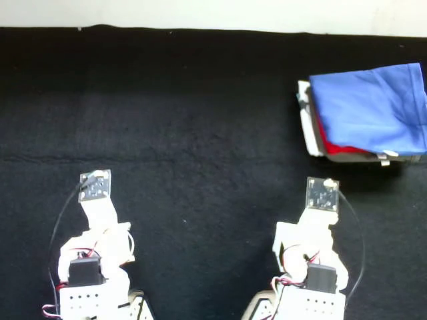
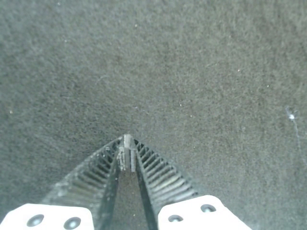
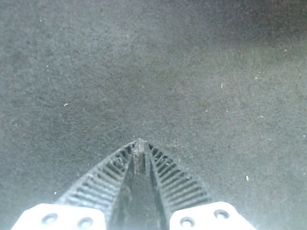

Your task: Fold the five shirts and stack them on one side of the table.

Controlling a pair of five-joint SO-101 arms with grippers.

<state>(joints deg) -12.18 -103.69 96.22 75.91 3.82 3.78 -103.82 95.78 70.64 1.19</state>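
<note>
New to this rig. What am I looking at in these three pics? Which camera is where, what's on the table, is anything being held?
This is a pair of small robot arms at a table covered in black cloth. The high view comes from a fixed camera looking down. It shows one arm and a second arm side by side at the bottom of the picture. A stack of folded shirts sits at one side, with a blue shirt on top and red and white layers beneath. I can't count them all.

The other two pictures come from a camera on each arm's wrist, looking along its gripper. The left gripper and the right gripper are both shut and hold nothing, with the black cloth beyond them.
</note>
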